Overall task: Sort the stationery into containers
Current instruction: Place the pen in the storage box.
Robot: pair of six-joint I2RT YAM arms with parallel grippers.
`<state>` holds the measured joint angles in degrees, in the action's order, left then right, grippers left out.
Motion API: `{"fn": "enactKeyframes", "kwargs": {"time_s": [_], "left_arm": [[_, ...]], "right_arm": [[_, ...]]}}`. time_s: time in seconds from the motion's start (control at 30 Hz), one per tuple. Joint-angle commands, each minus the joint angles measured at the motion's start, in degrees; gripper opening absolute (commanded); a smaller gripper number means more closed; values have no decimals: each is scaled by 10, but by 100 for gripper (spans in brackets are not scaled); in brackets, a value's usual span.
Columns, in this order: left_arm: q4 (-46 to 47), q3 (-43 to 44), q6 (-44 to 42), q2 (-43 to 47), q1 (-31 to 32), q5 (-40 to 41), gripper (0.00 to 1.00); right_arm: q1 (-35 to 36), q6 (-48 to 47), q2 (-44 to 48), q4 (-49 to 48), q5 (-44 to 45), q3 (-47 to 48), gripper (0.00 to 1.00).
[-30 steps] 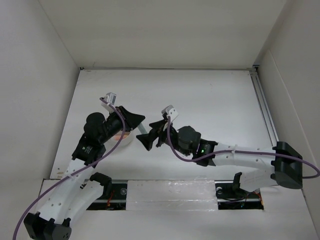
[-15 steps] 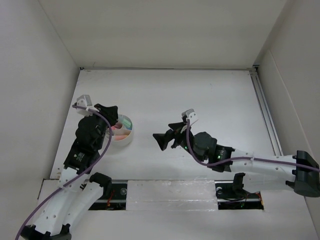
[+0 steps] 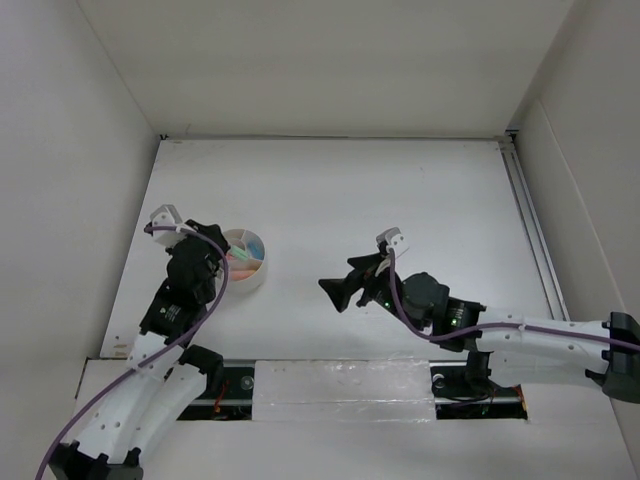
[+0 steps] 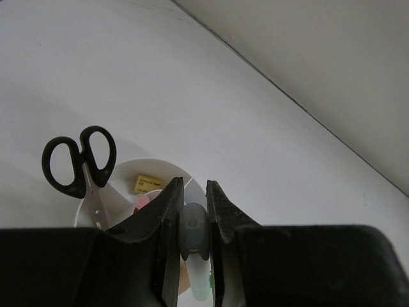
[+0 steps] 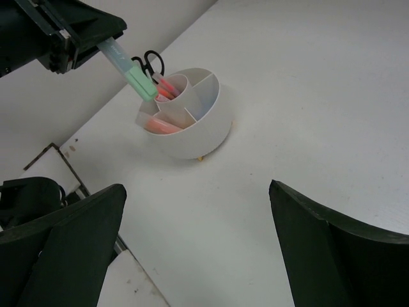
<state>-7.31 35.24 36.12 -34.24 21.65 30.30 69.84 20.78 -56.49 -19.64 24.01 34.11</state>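
The round white divided tub (image 3: pixel 252 275) stands on the table at the left; it also shows in the right wrist view (image 5: pixel 211 121) and the left wrist view (image 4: pixel 121 204). It holds black-handled scissors (image 4: pixel 78 160), pink pens (image 5: pixel 165 86), an orange marker (image 5: pixel 160 126) and a tan eraser (image 4: pixel 148 183). My left gripper (image 4: pixel 193 211) is shut on a green marker (image 5: pixel 133 70) and holds it tilted just above the tub. My right gripper (image 3: pixel 335 290) is open and empty, to the right of the tub, above the bare table.
White walls enclose the table on the left, back and right. A metal rail (image 3: pixel 535 240) runs along the right edge. The near table edge with a dark gap (image 5: pixel 61 169) lies close to the tub.
My left arm has moved left, uncovering the tub, with the marker still in its jaws. My right arm has moved right and nearer, away from the tub.
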Motion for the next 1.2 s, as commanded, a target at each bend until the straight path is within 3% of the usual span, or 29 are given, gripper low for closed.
{"fn": "enactKeyframes", "kwargs": {"time_s": [0.0, 0.37, 1.0, 1.17], "left_arm": [[55, -16, -18, 5, -1, 12, 0], [110, -27, -68, -14, -1, -45, 0], [127, -25, -108, -49, 9, -67, 0], [145, 24, -151, -85, 9, -118, 0]], "right_arm": [[4, 3, 17, -8, -12, -4, 100], [4, -14, 23, 3, -17, -10, 100], [4, -19, 13, 3, -27, -10, 100], [4, -24, -5, 8, -27, -4, 100]]}}
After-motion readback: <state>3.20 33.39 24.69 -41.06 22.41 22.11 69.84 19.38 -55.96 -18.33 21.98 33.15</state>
